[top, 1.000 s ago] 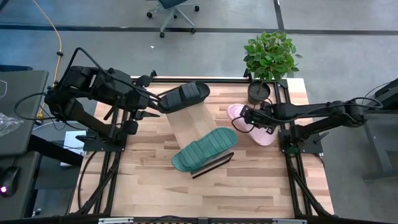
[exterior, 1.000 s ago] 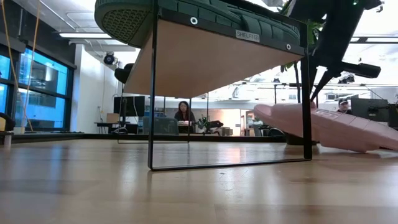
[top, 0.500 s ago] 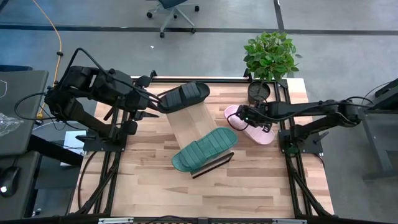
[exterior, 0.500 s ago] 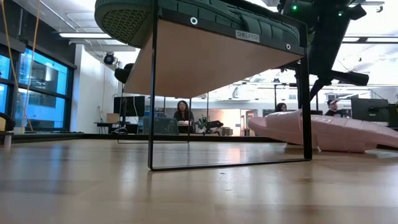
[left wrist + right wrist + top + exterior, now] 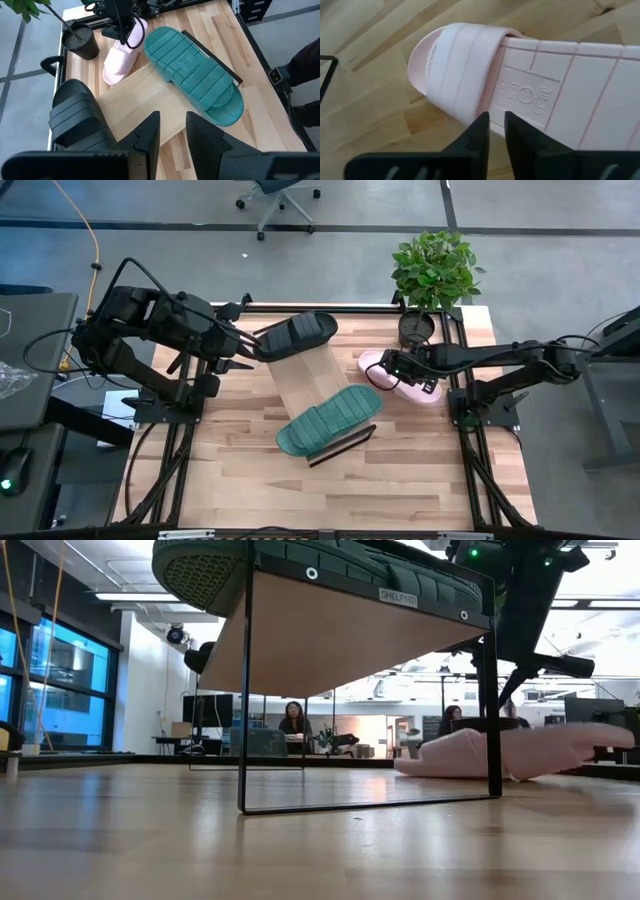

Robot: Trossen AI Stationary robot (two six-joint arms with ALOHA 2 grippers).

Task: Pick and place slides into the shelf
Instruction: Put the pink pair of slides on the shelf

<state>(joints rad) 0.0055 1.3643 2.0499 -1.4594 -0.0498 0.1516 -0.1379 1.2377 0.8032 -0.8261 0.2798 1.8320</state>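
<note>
The pale pink slide (image 5: 372, 363) lies on the table right of the shelf (image 5: 305, 385), tipped so its footbed and strap face the right wrist camera. My right gripper (image 5: 398, 370) is over it and opening. The dark green slide (image 5: 328, 420) lies sole-down on the shelf's near end, and the black slide (image 5: 295, 333) rests on its far end. My left gripper (image 5: 173, 125) hovers open by the black slide (image 5: 80, 120), touching nothing. My right gripper has let go of the pink slide and is just above it, coming from above and slanting in from the table's right. The slide's shelf-side end (image 5: 410, 768) rests on the table and its other end (image 5: 625, 733) is raised.
A potted plant (image 5: 418, 328) stands at the table's far right corner, just behind the pink slide. The shelf stands on thin dark rails (image 5: 244, 690). People sit in the room beyond the table (image 5: 295, 720). Bare tabletop (image 5: 400, 480) lies toward the near edge.
My right gripper has moved a little toward the table's left, toward the shelf. The pink slide has swung from a diagonal lie to one more across the table. Its shelf-side end has dropped to the tabletop and its right end has risen.
</note>
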